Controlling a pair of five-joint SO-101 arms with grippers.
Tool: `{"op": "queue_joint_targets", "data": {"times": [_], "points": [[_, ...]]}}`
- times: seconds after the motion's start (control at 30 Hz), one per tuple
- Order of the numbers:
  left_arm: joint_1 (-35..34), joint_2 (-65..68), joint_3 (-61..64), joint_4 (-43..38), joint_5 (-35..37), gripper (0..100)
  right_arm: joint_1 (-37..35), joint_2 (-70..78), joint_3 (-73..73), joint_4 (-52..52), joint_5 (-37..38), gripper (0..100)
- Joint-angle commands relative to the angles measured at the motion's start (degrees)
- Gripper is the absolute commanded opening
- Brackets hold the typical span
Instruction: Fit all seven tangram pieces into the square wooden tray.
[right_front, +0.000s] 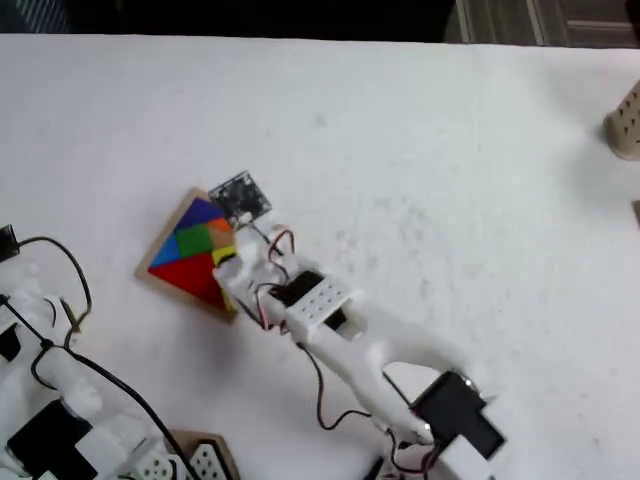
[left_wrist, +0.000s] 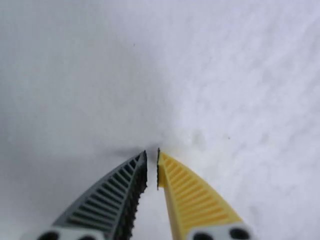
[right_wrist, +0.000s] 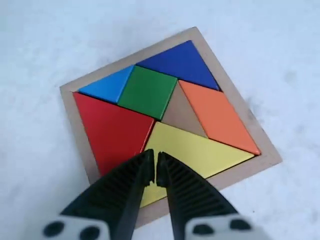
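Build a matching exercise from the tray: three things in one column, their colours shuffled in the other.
Things
1. square piece
2. parallelogram piece
3. tray

Colours
A. orange
B. plain wood
C. green

Pairs: 1-C; 2-A; 3-B
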Motion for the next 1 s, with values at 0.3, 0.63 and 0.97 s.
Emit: {"op": "queue_joint_targets", "data": {"times": [0.3,0.63,0.97], "points": [[4.3,-0.5,0.0,-1.2,-1.0,2,2.9,7.6,-4.7,0.6,0.8,1.7],[12.0,-21.6,13.2,-4.4,-1.1,2,12.6,-7.1,-4.0,12.4,0.7,1.7],[22.7,-48.3,26.8,-2.4,-1.0,2,26.2,-41.4,6.9,33.8,0.4,1.9]]}}
